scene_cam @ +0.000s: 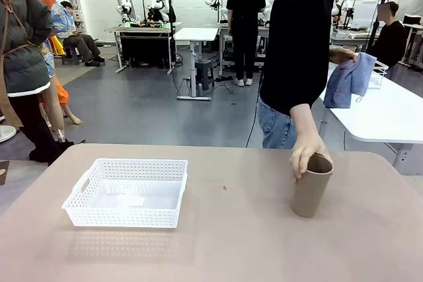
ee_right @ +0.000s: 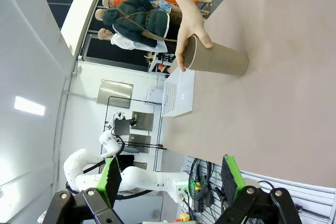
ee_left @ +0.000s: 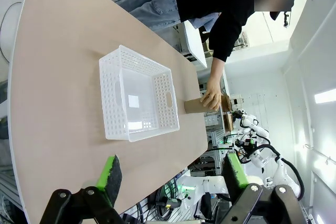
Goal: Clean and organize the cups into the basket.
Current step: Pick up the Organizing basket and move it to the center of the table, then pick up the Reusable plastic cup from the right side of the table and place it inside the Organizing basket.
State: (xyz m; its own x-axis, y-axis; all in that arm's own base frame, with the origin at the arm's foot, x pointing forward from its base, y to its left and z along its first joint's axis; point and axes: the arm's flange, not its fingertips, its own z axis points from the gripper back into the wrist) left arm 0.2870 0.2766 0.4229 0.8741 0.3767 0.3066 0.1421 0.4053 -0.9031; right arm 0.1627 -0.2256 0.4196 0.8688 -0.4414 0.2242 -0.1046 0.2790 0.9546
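Basket (scene_cam: 125, 217) held an unreadable white sticker (scene_cam: 132, 200); tan cup (scene_cam: 309, 196) stood at its 3 o'clock; left gripper (ee_left: 172, 176) and right gripper (ee_right: 171, 176) had jaws apart.

Cup (scene_cam: 310, 195): tall tapered tumbler, matte tan-brown, no handle, mouth wider than base. Stands upright, mouth up, on table's right half, around the middle of the table's depth. Person's hand (scene_cam: 307, 155) on rim from above, fingers curled over the rim.

Basket (scene_cam: 122, 216): low, rectangular, white plastic, lattice-perforated sides, flared rim, handle cut-outs in left and right ends. Sits flat, open side up, on table's left half, well apart from cup. Pale square patch on its floor.
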